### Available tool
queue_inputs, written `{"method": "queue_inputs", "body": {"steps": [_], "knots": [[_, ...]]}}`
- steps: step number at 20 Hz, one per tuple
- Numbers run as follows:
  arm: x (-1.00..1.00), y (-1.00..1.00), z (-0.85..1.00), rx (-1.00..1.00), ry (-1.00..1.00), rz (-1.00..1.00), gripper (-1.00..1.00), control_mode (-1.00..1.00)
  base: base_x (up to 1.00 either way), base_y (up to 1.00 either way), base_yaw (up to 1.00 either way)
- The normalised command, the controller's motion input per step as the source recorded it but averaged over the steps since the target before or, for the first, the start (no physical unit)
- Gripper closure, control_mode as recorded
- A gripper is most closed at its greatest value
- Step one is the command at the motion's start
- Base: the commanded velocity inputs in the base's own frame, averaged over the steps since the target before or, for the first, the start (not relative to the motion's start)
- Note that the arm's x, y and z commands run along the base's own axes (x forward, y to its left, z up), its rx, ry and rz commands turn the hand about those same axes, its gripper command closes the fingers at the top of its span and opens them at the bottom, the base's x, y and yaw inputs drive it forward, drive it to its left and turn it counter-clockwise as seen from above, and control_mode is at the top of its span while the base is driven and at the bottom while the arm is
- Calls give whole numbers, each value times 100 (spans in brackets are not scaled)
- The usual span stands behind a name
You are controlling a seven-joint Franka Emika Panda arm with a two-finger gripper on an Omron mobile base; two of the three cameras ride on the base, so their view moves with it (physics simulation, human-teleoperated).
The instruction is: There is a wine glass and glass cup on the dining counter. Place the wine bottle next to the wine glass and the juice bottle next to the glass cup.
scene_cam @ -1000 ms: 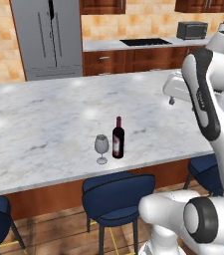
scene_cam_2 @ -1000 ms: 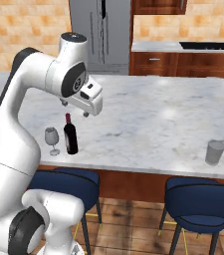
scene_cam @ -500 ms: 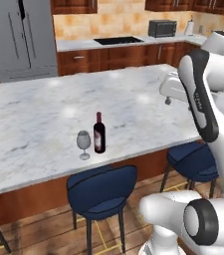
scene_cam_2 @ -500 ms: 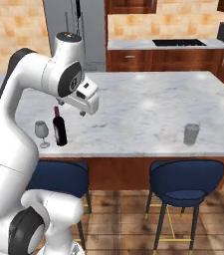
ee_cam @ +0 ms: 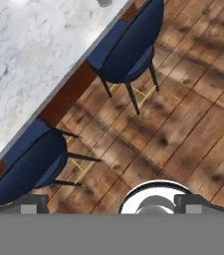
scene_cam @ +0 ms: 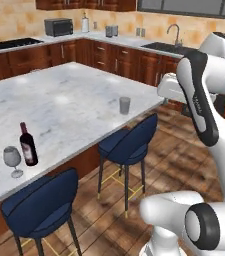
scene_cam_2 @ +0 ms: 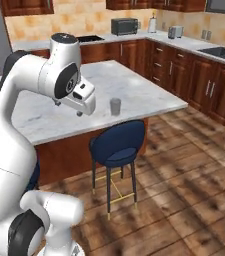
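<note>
The wine bottle stands upright on the desk, just beside the wine glass, near the front edge, so that half of the job looks done. The glass cup stands alone near the far corner of the desk, well apart from the wine pair; also seen from the right side as the glass cup. No juice bottle is next to it, and I can't spot a juice bottle anywhere in these pics, so that half is prob. still to do: find it, grab it, set it by the cup. The pincer hangs out over the wood floor, off the desk edge, looking down at two blue stools. Its tips are at the very bottom of the hand view, w/ nothing seen between them, and they're far apart, so the pincer is open. Arm is held up high, not near cup or bottle. My guess: abt. halfway thru.
</note>
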Motion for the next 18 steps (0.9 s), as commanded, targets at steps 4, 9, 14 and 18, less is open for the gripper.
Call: {"method": "queue_inputs", "body": {"steps": [4, 9, 14, 18], "knots": [[0, 0, 0, 0, 0, 0, -100, 100, -5, -40, -77], [0, 0, 0, 0, 0, 0, -100, 100, 0, -66, -73], [0, 0, 0, 0, 0, 0, -100, 100, 35, -64, -57], [0, 0, 0, 0, 0, 0, -100, 100, 100, -15, -28]]}}
